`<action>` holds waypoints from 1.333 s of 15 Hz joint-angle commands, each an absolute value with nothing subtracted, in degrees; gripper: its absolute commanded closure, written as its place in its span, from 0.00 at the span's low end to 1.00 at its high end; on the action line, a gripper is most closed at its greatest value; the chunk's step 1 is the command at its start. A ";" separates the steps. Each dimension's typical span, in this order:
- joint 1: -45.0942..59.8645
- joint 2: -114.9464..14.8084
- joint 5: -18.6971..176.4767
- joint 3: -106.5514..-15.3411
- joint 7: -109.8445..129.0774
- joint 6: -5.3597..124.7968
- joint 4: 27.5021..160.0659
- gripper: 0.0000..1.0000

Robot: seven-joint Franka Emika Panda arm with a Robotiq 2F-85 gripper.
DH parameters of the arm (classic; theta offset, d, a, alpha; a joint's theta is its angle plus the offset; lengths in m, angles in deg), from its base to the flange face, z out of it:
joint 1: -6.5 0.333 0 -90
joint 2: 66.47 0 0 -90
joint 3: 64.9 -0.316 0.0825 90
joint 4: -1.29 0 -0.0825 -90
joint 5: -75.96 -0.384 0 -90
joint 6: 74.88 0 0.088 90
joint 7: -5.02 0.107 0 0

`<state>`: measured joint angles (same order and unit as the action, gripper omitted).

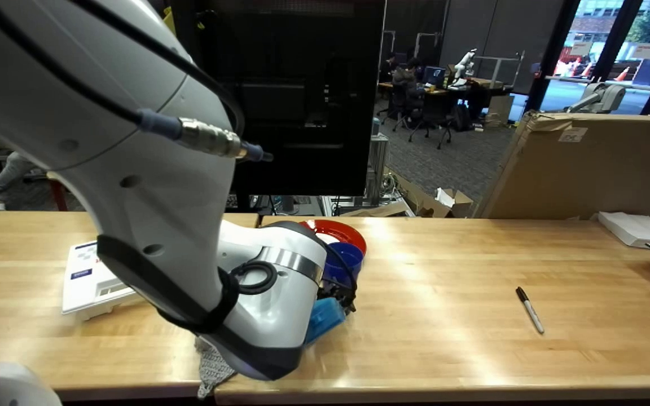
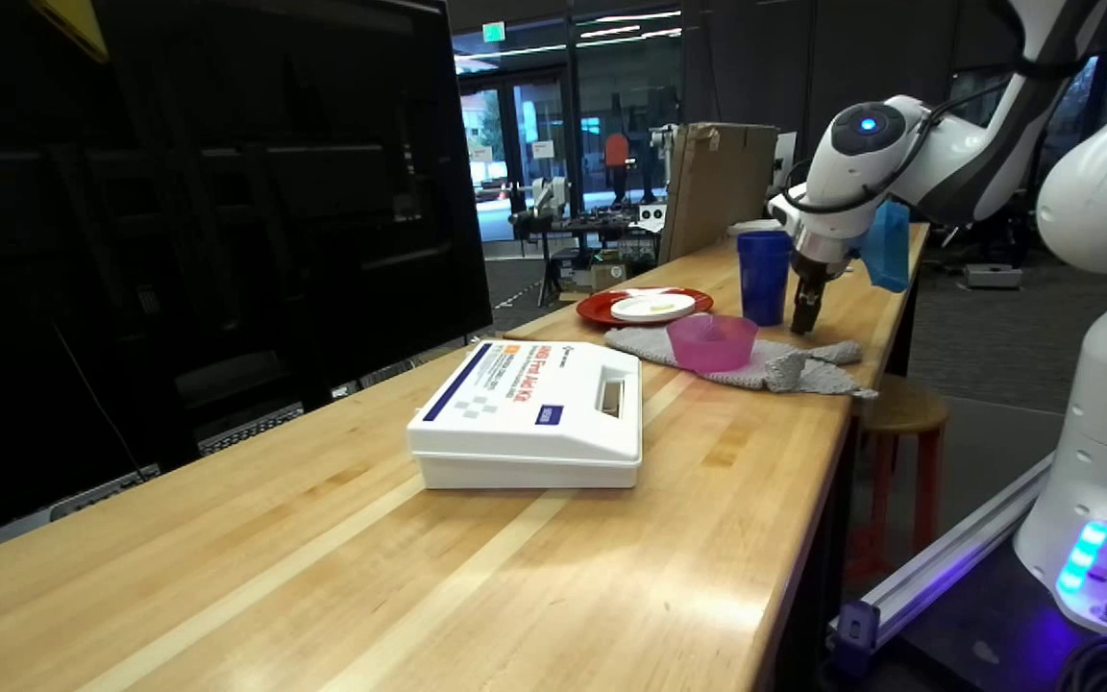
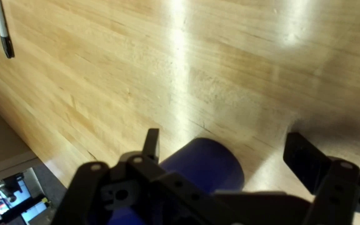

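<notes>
Blue cup [image 2: 763, 279]: stands upright on the wooden table [image 2: 323, 538]; in the wrist view it shows at five o'clock from the centre, between the fingers of the gripper [image 3: 223, 137], which hides part of it.
Fingers: spread wide, with nothing gripped; whether either one touches the cup cannot be told. In an exterior view they point down, just beside the cup at its four o'clock.
Pink bowl [image 2: 712, 346]: near the cup at seven o'clock, resting on a grey cloth [image 2: 794, 373].
Red plate [image 2: 594, 308]: near the cup at nine o'clock, carrying a white dish [image 2: 652, 306].
First aid kit [image 2: 515, 404]: white, farther out at eight o'clock.
Marker [image 3: 1, 22]: well apart at ten o'clock from the cup in the wrist view, black cap end nearer.
Cardboard box [image 1: 590, 163]: well apart at two o'clock in an exterior view.
</notes>
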<state>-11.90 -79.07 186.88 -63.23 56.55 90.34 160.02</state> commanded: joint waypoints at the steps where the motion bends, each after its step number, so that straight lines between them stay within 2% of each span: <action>1: -13.92 -80.73 182.44 -64.94 40.87 88.82 161.00 0.00; 6: -14.37 -80.30 171.75 -67.36 19.18 80.94 160.68 0.00; 7: -8.52 -80.32 169.72 -62.33 14.84 77.71 160.55 0.00; 9: -6.68 -80.32 165.97 -61.50 6.39 74.80 160.72 0.00; 13: -2.66 -79.52 158.58 -58.44 -10.52 79.26 160.34 0.00; 14: -2.78 -79.06 161.57 -58.63 -3.69 76.57 160.09 0.00; 20: -3.11 -79.59 163.79 -59.97 -6.78 77.29 160.15 0.00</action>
<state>-3.07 -78.88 159.88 -59.26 -8.21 78.41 160.07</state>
